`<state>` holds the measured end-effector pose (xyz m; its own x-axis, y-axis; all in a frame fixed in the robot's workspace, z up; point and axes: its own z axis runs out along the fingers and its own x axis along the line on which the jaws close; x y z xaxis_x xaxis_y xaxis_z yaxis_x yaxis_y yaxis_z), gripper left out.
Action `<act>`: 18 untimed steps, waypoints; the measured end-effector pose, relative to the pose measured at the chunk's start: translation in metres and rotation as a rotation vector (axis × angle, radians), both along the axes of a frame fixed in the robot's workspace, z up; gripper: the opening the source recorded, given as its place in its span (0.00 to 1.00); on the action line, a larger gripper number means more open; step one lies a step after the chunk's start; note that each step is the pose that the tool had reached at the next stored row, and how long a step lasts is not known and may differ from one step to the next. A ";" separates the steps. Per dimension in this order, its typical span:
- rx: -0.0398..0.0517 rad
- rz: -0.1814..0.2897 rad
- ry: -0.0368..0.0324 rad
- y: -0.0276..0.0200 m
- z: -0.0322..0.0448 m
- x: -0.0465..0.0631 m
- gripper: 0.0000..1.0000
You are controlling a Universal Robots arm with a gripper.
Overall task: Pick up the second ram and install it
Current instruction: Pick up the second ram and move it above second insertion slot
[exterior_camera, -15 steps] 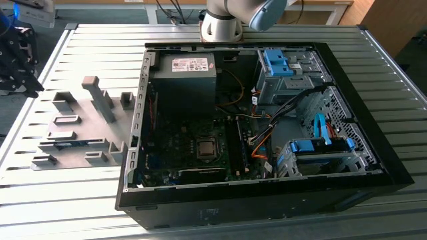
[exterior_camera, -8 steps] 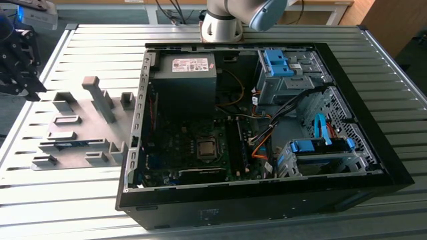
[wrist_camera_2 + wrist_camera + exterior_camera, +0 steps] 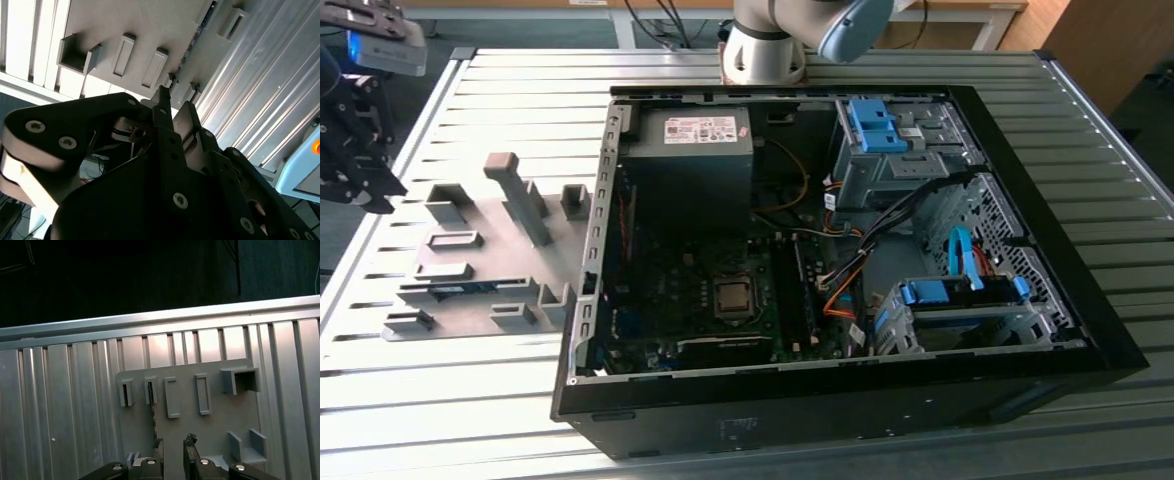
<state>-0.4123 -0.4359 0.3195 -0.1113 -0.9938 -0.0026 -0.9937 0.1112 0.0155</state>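
The gripper (image 3: 173,443) is held above the grey holder plate (image 3: 215,426), jaws apart, nothing grasped. The second ram (image 3: 459,291) is seated on edge between holder blocks, at the exterior view's lower left, beside the open computer case (image 3: 854,400).

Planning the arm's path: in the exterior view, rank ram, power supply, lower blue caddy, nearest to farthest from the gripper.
1. Ram: in the grey holder.
2. Power supply: inside the case.
3. Lower blue caddy: exterior view's right.
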 end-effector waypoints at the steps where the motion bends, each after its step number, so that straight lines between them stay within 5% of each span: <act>1: -0.0001 0.007 0.0001 -0.0005 -0.0011 0.000 0.30; 11: -0.0001 0.082 0.0001 -0.0042 -0.0149 0.000 0.37; 18: -0.0001 0.089 -0.0002 -0.0043 -0.0276 0.000 0.37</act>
